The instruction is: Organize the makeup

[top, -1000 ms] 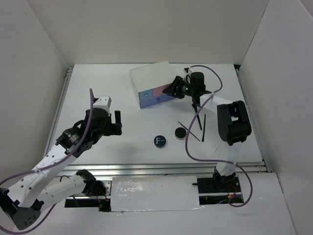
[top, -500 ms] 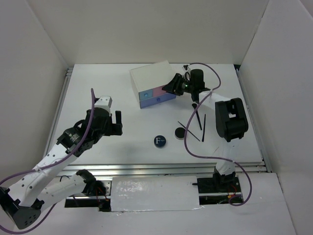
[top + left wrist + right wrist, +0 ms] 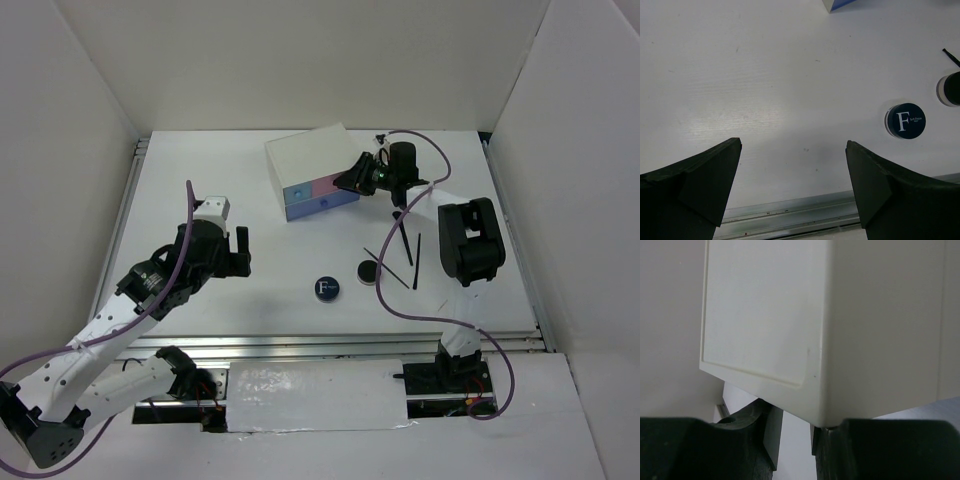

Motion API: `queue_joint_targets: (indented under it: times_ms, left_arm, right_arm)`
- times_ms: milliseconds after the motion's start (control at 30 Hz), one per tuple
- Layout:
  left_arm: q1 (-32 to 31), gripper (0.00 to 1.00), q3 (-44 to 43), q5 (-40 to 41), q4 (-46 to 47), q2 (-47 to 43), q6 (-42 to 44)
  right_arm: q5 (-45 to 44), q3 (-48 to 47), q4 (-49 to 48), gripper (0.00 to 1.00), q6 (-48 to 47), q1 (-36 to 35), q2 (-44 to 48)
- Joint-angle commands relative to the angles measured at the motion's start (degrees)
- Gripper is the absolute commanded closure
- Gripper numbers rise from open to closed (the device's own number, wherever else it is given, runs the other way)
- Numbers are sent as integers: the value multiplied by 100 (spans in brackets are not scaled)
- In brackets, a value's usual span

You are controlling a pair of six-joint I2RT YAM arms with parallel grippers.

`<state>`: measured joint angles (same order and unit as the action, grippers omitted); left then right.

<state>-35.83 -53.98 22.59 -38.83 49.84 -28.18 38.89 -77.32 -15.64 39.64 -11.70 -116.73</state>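
The dark-blue compact marked "F" [image 3: 327,290] [image 3: 905,120] lies in mid-table, with the round black jar [image 3: 369,271] [image 3: 951,89] just to its right. Thin black brushes [image 3: 405,243] lie at angles beside the jar. My left gripper [image 3: 243,252] [image 3: 792,145] hovers wide open over bare table left of the compact. My right gripper [image 3: 352,180] [image 3: 795,425] sits against the right end of the white box [image 3: 310,160] [image 3: 790,315], by its pink drawer. Its jaws stand a narrow gap apart under the box's corner, with nothing seen between them.
The box with pink and blue drawer fronts [image 3: 320,198] stands at the back centre. White walls enclose the table on three sides. A metal rail [image 3: 330,345] runs along the near edge. A purple cable [image 3: 395,300] hangs over the brushes.
The right gripper has narrowed its jaws and shifted slightly along the box's right end. The left arm and the makeup on the table have not moved.
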Motion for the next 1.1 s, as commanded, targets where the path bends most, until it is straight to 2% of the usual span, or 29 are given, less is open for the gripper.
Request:
queue_joint_targets:
  times_ms: [0, 200, 367, 533, 800, 867, 933, 1033, 1067]
  left_arm:
    - [-29, 1, 1, -35, 191, -1, 173]
    - [-29, 1, 1, -26, 191, -10, 173]
    - [-20, 1, 1, -9, 183, -27, 164]
    - [-20, 1, 10, 0, 192, -71, 164]
    - [-20, 1, 19, 17, 183, -159, 120]
    - [-20, 1, 19, 17, 174, -168, 112]
    - [-29, 1, 27, 17, 183, -177, 111]
    - [-20, 1, 36, -17, 200, -151, 129]
    - [-20, 0, 36, -26, 200, -133, 120]
  right_arm:
    - [118, -214, -264, 76, -44, 37, 44]
    - [101, 533, -501, 76, -88, 28, 676]
    - [136, 1517, -932, 75, -61, 28, 1257]
    - [153, 2132, -889, 74, -175, 28, 1802]
    - [162, 3318, -1327, 69, -70, 36, 2733]
    - [136, 3407, -1249, 60, -140, 37, 2900]
    - [101, 3452, -1057, 47, -237, 37, 2997]
    - [127, 3425, -802, 22, -378, 45, 3173]
    - [118, 3417, -731, 20, -413, 45, 3304]
